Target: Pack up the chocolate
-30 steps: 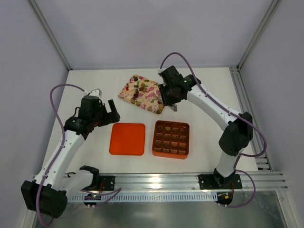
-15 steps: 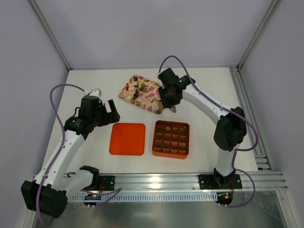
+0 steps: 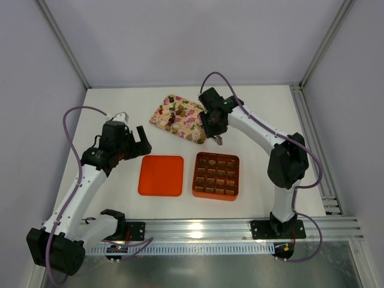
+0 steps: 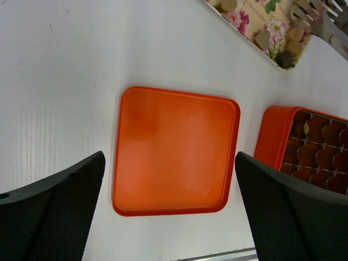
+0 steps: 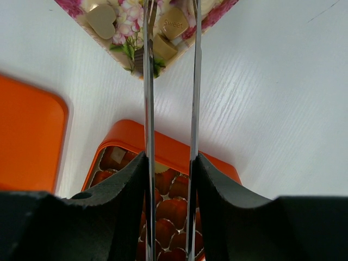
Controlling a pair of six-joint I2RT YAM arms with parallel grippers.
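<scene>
On the tray (image 5: 126, 16), squat chocolate lumps (image 5: 173, 24).

Overhead looks down; close wrist views share orange box (image 4: 270, 138).

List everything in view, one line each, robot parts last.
table: one, white, under everything
tray: one, pink floral, far centre
chocolates: many, dark brown to tan, on the tray and in box cells
box: one, orange, gridded, nearer than the tray
lid: one, orange, left of the box
tongs: one pair, metal, at the tray's near corner
left gripper: one, black, fingers open, by the lid
right gripper: one, black, holding the tongs
</scene>
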